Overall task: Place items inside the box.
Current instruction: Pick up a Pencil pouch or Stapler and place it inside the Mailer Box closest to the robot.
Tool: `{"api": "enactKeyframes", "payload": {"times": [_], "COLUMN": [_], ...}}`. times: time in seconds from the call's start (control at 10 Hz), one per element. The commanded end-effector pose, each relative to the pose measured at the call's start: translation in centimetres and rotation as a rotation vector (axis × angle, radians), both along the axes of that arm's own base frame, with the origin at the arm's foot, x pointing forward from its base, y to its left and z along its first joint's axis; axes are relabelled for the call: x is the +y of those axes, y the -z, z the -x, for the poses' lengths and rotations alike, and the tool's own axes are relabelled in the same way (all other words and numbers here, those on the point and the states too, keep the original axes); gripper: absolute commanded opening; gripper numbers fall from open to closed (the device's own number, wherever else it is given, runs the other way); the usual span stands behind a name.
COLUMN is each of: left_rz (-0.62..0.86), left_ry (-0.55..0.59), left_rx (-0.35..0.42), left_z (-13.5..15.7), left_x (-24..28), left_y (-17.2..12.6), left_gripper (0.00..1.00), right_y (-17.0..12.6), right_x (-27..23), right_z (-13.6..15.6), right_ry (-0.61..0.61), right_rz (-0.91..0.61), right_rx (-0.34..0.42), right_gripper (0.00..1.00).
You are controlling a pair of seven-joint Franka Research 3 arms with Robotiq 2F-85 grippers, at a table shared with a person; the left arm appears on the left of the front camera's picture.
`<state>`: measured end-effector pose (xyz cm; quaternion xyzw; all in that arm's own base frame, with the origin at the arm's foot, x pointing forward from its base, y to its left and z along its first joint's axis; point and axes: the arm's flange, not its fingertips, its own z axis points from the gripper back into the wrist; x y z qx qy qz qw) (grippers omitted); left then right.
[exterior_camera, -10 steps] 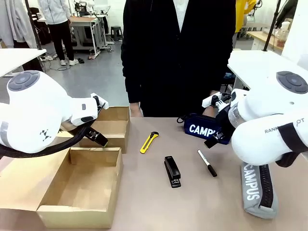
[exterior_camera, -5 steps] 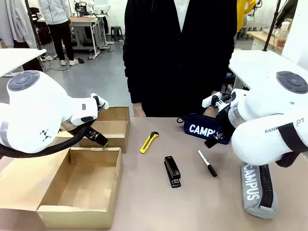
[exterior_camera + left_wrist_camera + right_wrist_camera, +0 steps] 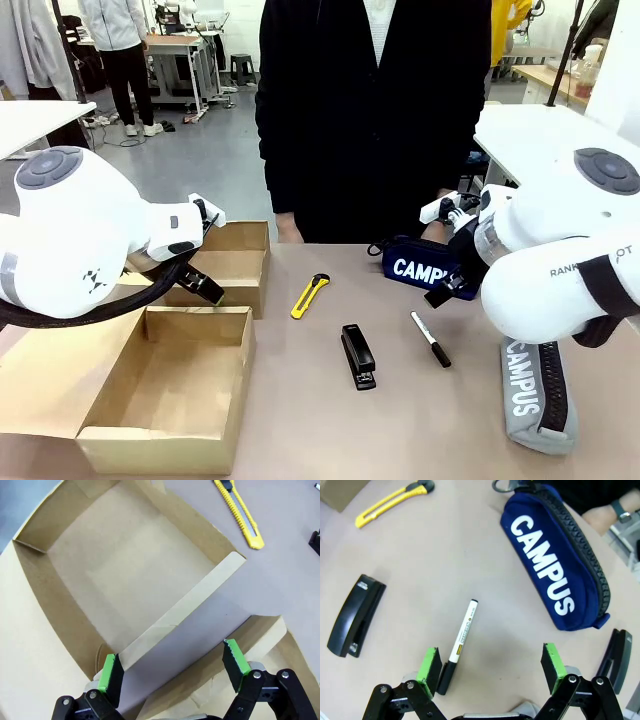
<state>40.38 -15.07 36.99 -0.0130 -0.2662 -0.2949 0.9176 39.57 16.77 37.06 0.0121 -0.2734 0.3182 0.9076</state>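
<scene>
Bare tabletop (image 3: pixel 300 420) on the near side of the black stapler (image 3: pixel 358 356), and an open lane between it and the cardboard box (image 3: pixel 160 450) to its left. Beyond the stapler the yellow utility knife (image 3: pixel 310 295) lies slantwise; right of the stapler sits the marker (image 3: pixel 431 339), a gap between. Farther right, the navy pencil case (image 3: pixel 420 266) and grey pencil case (image 3: pixel 538 392) crowd that side. A person (image 3: pixel 375 120) fills the far edge. The box stands open-topped, walls upright, the left arm (image 3: pixel 70 240) overhanging its left side.

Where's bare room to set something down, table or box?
Free: inside the box, floor bare; the table strip between box and grey pencil case, nearside of the stapler. Crowded: the middle, where utility knife, stapler, marker and navy pencil case lie.
</scene>
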Motion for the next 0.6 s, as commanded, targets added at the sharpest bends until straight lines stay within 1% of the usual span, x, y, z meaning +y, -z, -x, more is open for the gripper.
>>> {"api": "enactKeyframes", "payload": {"times": [0.0, 0.1, 0.2, 0.3, 0.4, 0.5], "left_rz": [0.000, 0.000, 0.032, 0.130, 0.213, 0.321], "left_ry": [0.000, 0.000, 0.089, 0.135, 0.103, 0.106], "left_rx": [0.000, 0.000, 0.020, 0.005, 0.000, 0.043], "left_z": [0.0, 0.0, 1.2, 2.8, 4.6, 6.4], "left_x": [0.0, 0.0, 0.2, 0.6, 1.6, 3.5], "left_y": [0.0, 0.0, -2.1, -4.9, -8.0, -10.7], "left_gripper": [1.00, 1.00, 1.00, 1.00, 1.00, 1.00], "right_y": [0.0, 0.0, -2.0, -5.1, -8.2, -11.3], "right_x": [0.0, 0.0, -0.8, -2.0, -3.3, -5.5], "right_z": [0.0, 0.0, 0.7, 1.7, 3.3, 5.0], "right_ry": [0.001, 0.000, 0.006, 0.112, 0.232, 0.378], "right_rz": [-0.001, 0.000, -0.012, -0.108, -0.147, -0.288], "right_rx": [0.000, 0.000, 0.047, 0.080, 0.145, 0.221], "right_gripper": [1.00, 1.00, 1.00, 1.00, 1.00, 1.00]}}
